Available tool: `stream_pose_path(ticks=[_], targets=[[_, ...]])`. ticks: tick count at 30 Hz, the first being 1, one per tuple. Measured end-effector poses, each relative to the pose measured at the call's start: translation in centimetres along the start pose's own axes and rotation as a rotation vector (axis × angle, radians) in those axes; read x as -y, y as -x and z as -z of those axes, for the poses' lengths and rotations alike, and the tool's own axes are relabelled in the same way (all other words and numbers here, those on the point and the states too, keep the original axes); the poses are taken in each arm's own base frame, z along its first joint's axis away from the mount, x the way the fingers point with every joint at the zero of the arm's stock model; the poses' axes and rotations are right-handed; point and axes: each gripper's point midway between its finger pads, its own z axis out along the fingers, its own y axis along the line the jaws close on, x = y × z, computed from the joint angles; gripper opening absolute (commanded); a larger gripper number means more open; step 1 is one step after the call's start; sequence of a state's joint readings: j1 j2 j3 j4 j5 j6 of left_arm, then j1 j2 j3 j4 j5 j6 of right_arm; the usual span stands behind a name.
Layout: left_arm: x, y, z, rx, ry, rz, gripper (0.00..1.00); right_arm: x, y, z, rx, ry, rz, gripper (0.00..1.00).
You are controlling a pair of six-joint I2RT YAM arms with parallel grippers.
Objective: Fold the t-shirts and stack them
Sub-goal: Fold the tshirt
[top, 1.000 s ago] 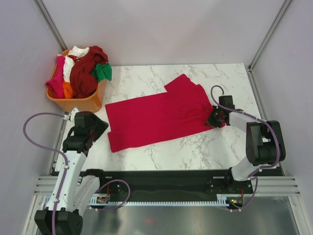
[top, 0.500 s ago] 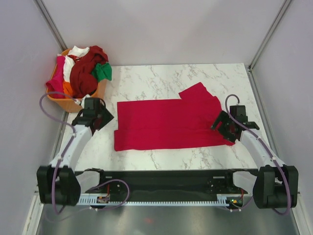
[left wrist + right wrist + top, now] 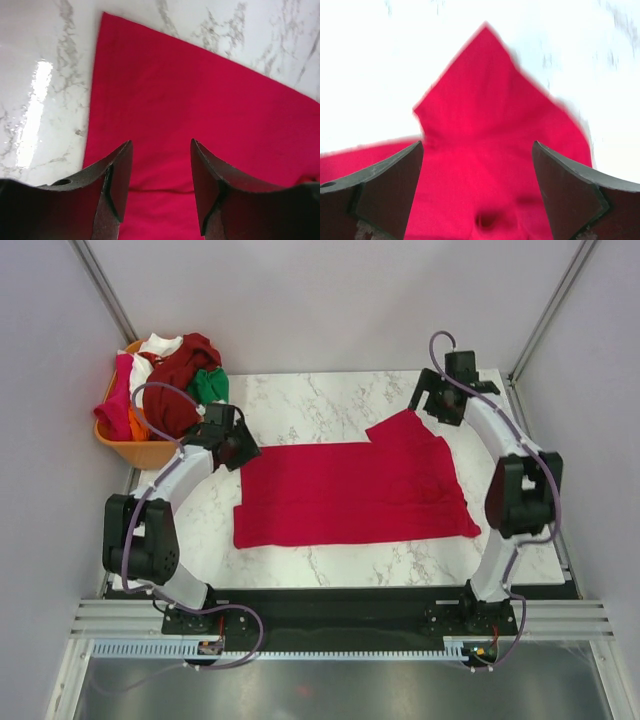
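A bright crimson t-shirt (image 3: 350, 490) lies flat on the marble table (image 3: 300, 395), folded into a long band with one sleeve (image 3: 405, 430) sticking out at the far right. My left gripper (image 3: 240, 448) hovers over its far left corner, open with nothing between the fingers (image 3: 161, 142); the red cloth (image 3: 200, 90) fills the view below. Over the sleeve, my right gripper (image 3: 425, 405) is wide open and empty (image 3: 477, 145), and the sleeve's point (image 3: 485, 75) shows blurred beneath. More t-shirts, maroon (image 3: 175, 390), green (image 3: 210, 387), white (image 3: 155, 345), magenta (image 3: 115, 395) and orange (image 3: 138, 423), are heaped in the basket.
The orange plastic basket (image 3: 150, 452) stands at the table's far left corner, just behind my left arm. Grey walls and metal posts (image 3: 545, 320) close in the table on three sides. Bare marble (image 3: 380, 565) runs along the near edge in front of the shirt.
My right gripper opened, let go of the shirt's right edge and swung to the far side above the sleeve. My left arm reached forward to the shirt's far left corner. The shirt was pulled straight.
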State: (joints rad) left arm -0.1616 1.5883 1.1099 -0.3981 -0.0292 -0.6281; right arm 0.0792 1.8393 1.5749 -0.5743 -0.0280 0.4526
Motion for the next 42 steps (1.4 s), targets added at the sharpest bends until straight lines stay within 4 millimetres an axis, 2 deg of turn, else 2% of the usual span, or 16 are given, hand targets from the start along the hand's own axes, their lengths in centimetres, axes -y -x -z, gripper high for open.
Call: stream_pose_path(ticks=[2,4,7,10,15,19,22,25,26,27,28,30,31,34,38,42], targets=[[1.2,-0.7,1.1,-0.013,-0.055,-0.028,0.60,-0.6,2.2,-3.4,0.011,-0.005,0.026,0.98],[2.2,-1.9,3.3,-0.029,-0.109,-0.067,0.61,-0.7,4.2,-6.7,0.024,-0.018,0.043,0.98],[3.3,-3.1,7.3,-0.026,-0.190,-0.133,0.62,0.2,4.9,-10.6,0.011,-0.040,0.049,0.98],[3.0,-4.0,10.4,-0.013,-0.237,-0.182,0.63,1.6,4.2,-13.6,-0.024,-0.065,0.048,0.98],[0.5,-6.3,13.5,-0.032,-0.226,-0.235,0.67,2.6,2.5,-16.8,-0.083,-0.065,0.043,0.96],[-0.6,-7.1,16.0,-0.006,-0.232,-0.257,0.70,0.6,2.4,-16.9,-0.081,-0.009,0.054,0.96],[-0.9,-6.9,17.1,0.024,-0.240,-0.260,0.69,-1.1,1.7,-17.4,-0.082,0.027,0.070,0.87],[-1.1,-7.1,16.9,0.016,-0.230,-0.260,0.68,-2.4,1.2,-17.8,-0.078,0.052,0.075,0.70],[-1.2,-7.2,16.7,0.006,-0.223,-0.260,0.68,-2.7,1.0,-17.9,-0.080,0.060,0.078,0.56],[-1.3,-7.3,16.4,-0.006,-0.214,-0.260,0.68,-3.0,0.9,-18.1,-0.076,0.065,0.079,0.50],[-1.4,-7.5,16.1,-0.015,-0.206,-0.260,0.68,-3.0,0.8,-18.3,-0.076,0.065,0.076,0.38],[-1.8,-7.7,15.7,-0.027,-0.188,-0.260,0.69,-2.8,0.8,-18.5,-0.074,0.060,0.072,0.27],[-1.9,-7.8,15.6,-0.031,-0.179,-0.259,0.71,-2.6,0.8,-18.7,-0.073,0.060,0.065,0.14],[-2.4,-7.7,14.9,-0.034,-0.143,-0.259,0.72,-2.0,1.2,-19.0,-0.071,0.066,0.039,0.00],[-2.9,-7.1,12.3,-0.083,-0.048,-0.261,0.70,-1.4,1.5,-19.0,-0.072,0.076,0.023,0.00],[-1.8,-5.2,7.0,-0.127,0.038,-0.260,0.64,-1.5,1.3,-18.7,-0.072,0.100,0.018,0.00]])
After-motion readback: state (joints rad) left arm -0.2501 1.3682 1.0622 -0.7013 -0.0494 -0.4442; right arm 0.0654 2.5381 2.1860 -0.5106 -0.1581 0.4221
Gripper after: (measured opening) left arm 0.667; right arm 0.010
